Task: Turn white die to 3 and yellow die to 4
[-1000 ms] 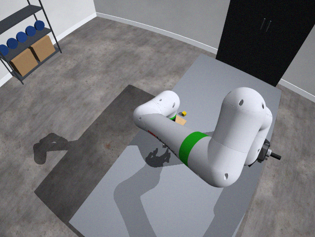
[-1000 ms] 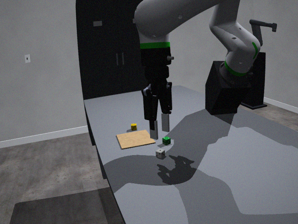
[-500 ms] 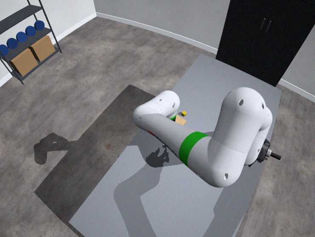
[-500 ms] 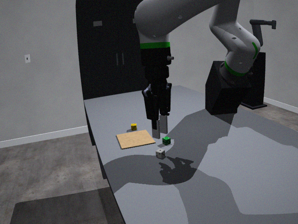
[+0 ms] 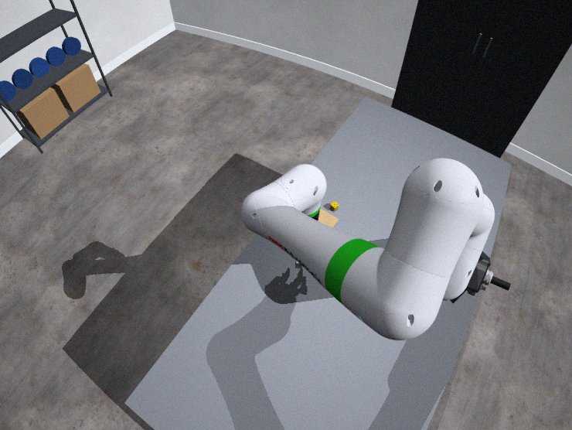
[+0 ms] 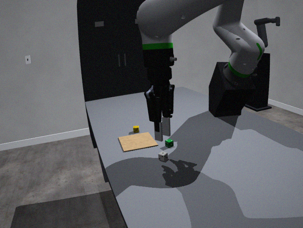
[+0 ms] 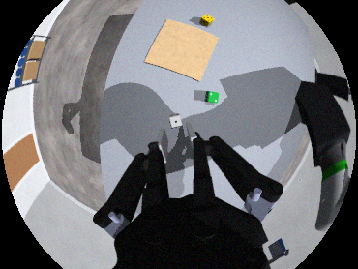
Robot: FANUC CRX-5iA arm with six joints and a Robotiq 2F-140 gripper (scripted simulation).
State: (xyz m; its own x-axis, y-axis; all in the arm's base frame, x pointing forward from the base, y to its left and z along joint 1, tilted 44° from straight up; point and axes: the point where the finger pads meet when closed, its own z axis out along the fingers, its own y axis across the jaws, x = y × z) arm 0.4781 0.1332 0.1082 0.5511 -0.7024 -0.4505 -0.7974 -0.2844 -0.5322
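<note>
White die (image 6: 162, 156) (image 7: 175, 121): 1 up, on the table, off the mat (image 6: 137, 142) (image 7: 182, 49). Our gripper (image 6: 162, 137) (image 7: 176, 132): jaws part-open, empty, above the table; in the wrist view, die just beyond the fingertips.

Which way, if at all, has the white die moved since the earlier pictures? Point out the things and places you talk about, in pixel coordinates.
No, it hasn't visibly moved: the white die (image 6: 162, 156) (image 7: 175, 121) sits at the same spot off the mat's (image 6: 138, 141) (image 7: 182, 49) near corner in the exterior view.
</note>
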